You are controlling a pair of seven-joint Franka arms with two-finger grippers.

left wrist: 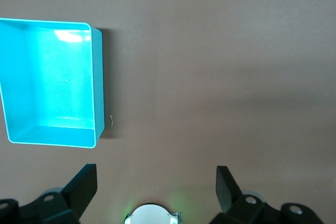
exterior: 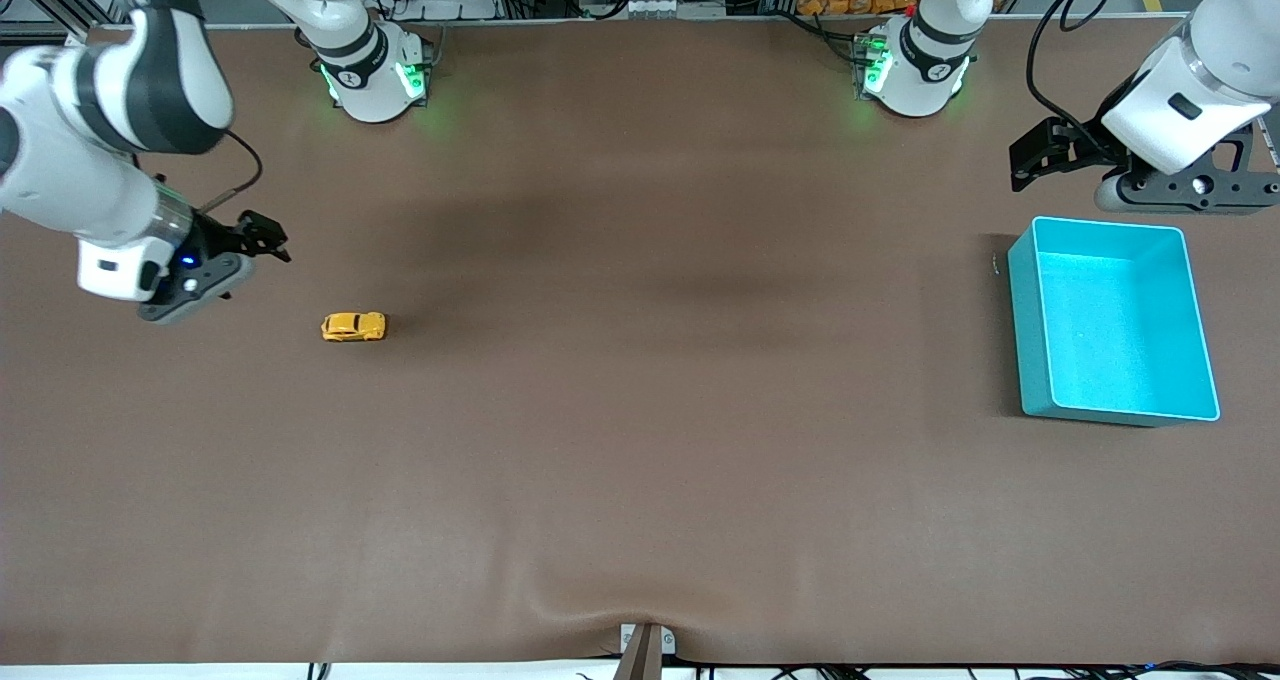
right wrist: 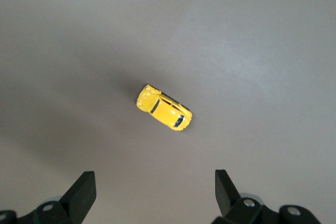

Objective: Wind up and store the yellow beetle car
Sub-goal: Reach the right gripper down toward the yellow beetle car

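The yellow beetle car (exterior: 353, 327) sits on its wheels on the brown surface (exterior: 640, 410), toward the right arm's end, lengthwise along the surface as the front view shows it. Nothing touches it.

Up above, the right claw (exterior: 268, 237) hangs in the air over bare surface just beside the car, on the side toward the robots' bases. Its fingers are spread wide with nothing between them. The right wrist view looks straight down on the scene: the car (right wrist: 164, 107) lies at a slant ahead of the two dark fingertips (right wrist: 84, 188), which stand well apart at the edge of that picture (roof, dark windows and rounded bonnet all plain to see from there).

Over at the left arm's end, a teal bin (exterior: 1030, 320) stands open on the surface, well apart from the car, and its pale bright floor shows no contents. The left claw (exterior: 1035, 158) hovers over the surface just beside the bin's corner, on the bases' side, with its fingers likewise spread and holding nothing. From the left wrist view the bin (left wrist: 97, 93) shows as a rounded rectangle with a bright glare patch on its floor, and a small speck lies on the surface close to its wall. That arm's green-lit base peeks in between the spread fingertips (left wrist: 84, 186).
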